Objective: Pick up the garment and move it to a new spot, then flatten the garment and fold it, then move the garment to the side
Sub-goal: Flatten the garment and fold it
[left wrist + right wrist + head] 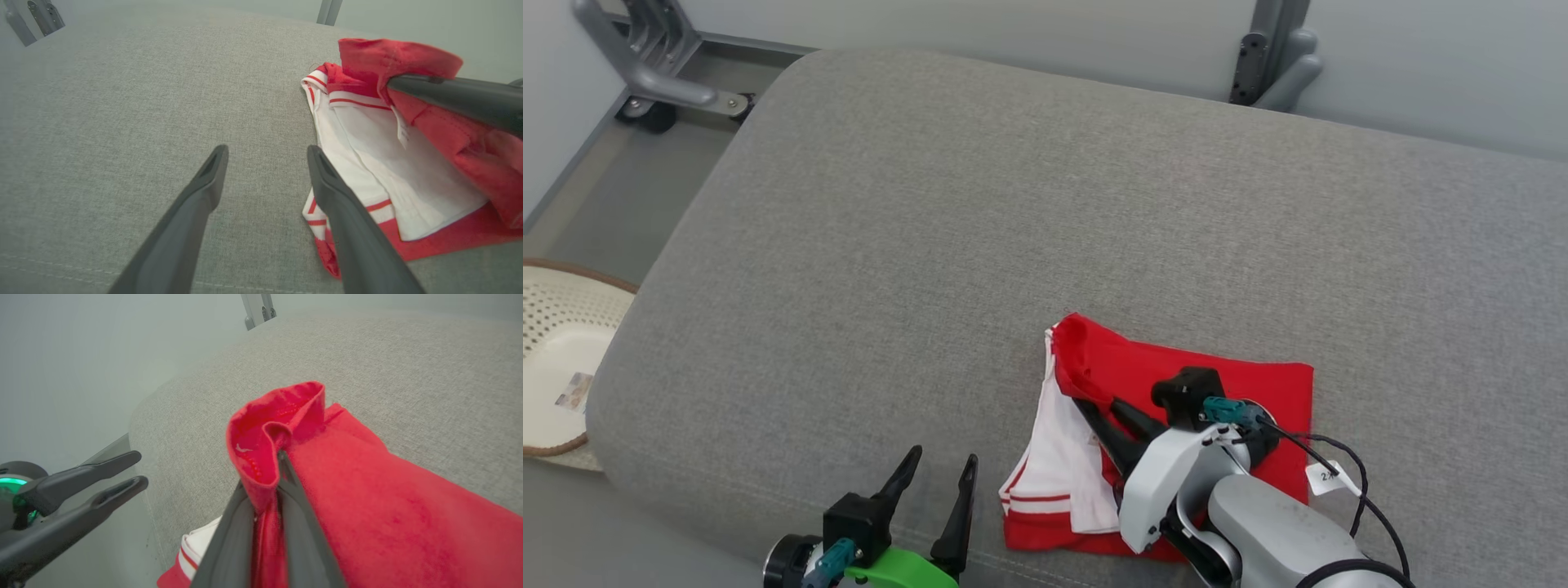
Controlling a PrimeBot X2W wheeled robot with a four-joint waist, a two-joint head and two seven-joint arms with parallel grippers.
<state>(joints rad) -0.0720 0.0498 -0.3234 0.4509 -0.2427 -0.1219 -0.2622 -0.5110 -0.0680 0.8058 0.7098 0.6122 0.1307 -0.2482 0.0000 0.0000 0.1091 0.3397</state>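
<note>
At the left a pale basket [556, 351] sits beside the grey cushion [931, 245]. The left tool [943, 455] hovers over the near edge of the cushion, its fingers wide apart and holding nothing. Just right of it the red and white garment [1184, 367] lies folded. The right tool [1098, 406] is clamped on a red fold at the garment's far left corner, and this fold is raised a little.

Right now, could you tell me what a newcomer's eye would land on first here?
The red and white garment, lying at the near right of the grey cushion, stands out. The right gripper pinches a raised red fold of it, while the left gripper hangs open beside it.
</note>
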